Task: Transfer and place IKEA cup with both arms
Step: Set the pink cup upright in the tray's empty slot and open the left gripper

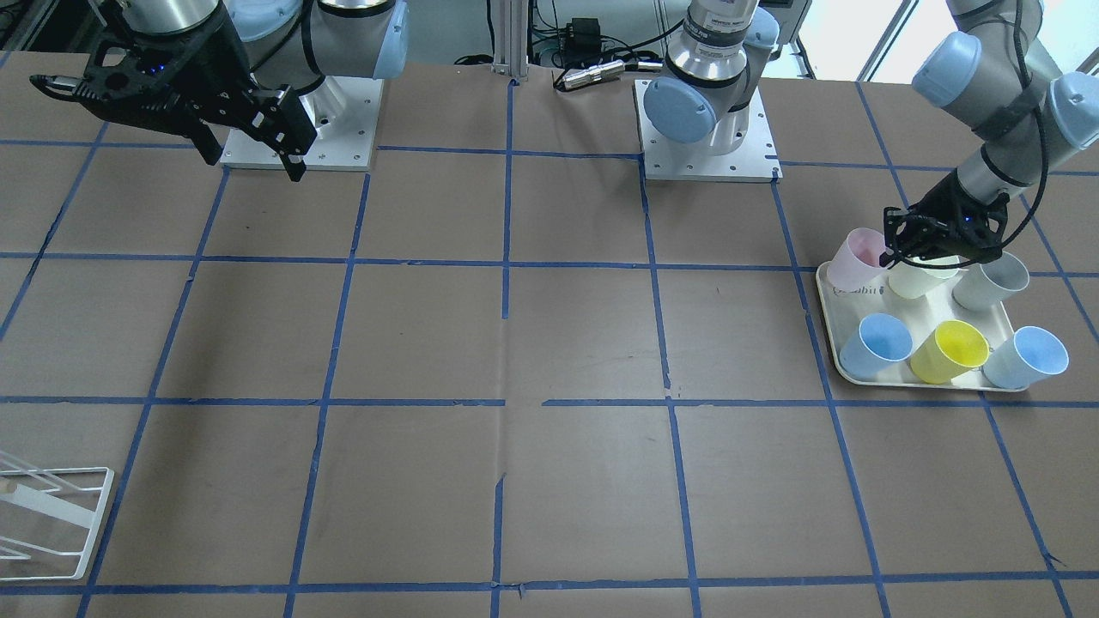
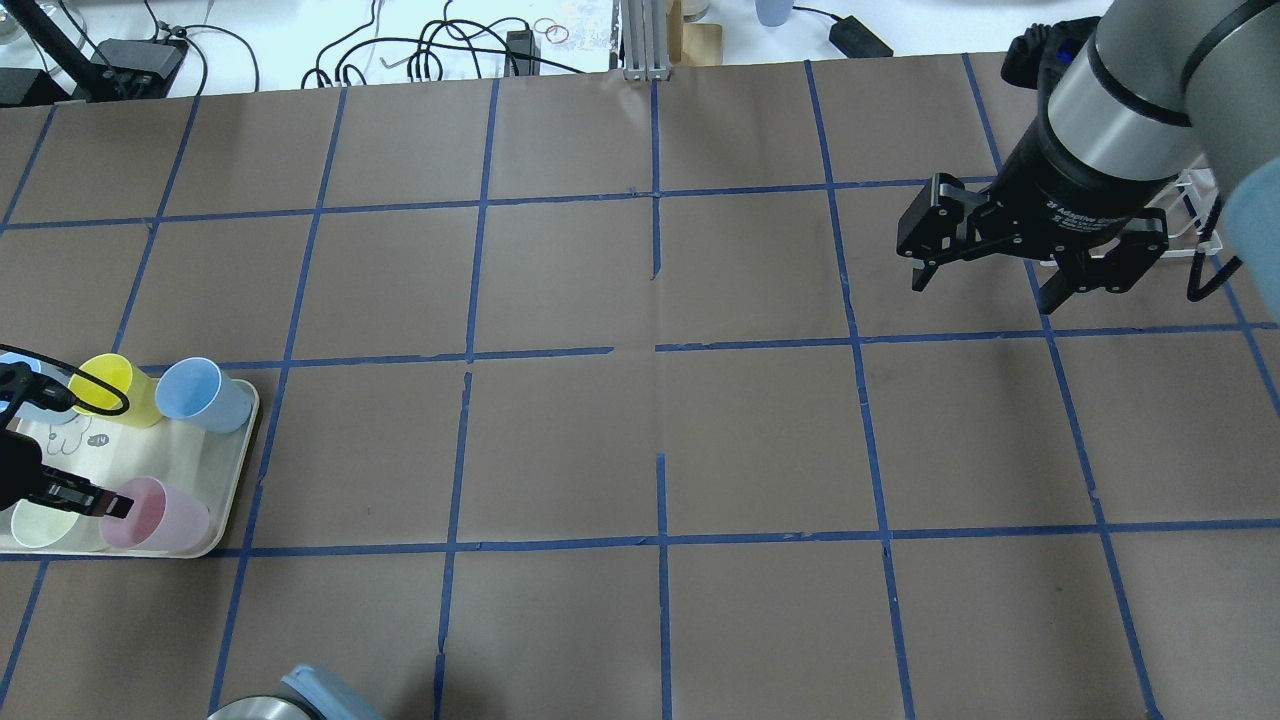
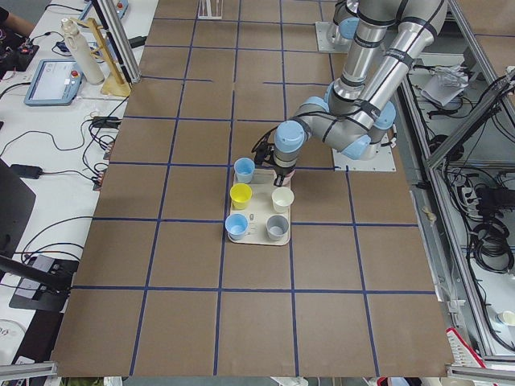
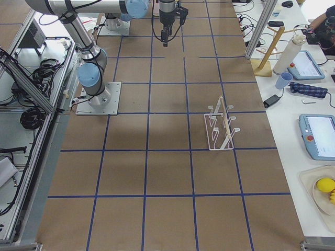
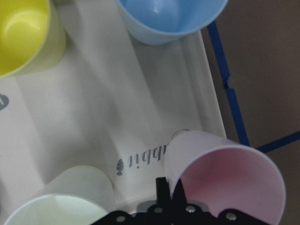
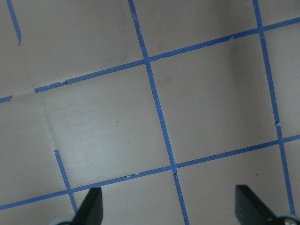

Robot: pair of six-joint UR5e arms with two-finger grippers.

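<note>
The pale pink IKEA cup (image 1: 859,257) stands tilted at the corner of a cream tray (image 1: 828,300), next to a cream-white cup (image 1: 914,279). My left gripper (image 1: 893,253) is down on it, its two fingers pinched on the cup's wall at the rim, one inside and one outside. The pinch shows in the left wrist view (image 5: 169,185) on the pink cup (image 5: 225,178). In the overhead view the left gripper (image 2: 110,505) is at the pink cup (image 2: 160,515). My right gripper (image 2: 985,285) is open and empty, high above the table on the other side.
The tray also holds a grey cup (image 1: 992,283), two blue cups (image 1: 876,343) and a yellow cup (image 1: 949,352). A white wire rack (image 2: 1195,215) stands by the right arm. Brown paper with blue tape lines covers the table.
</note>
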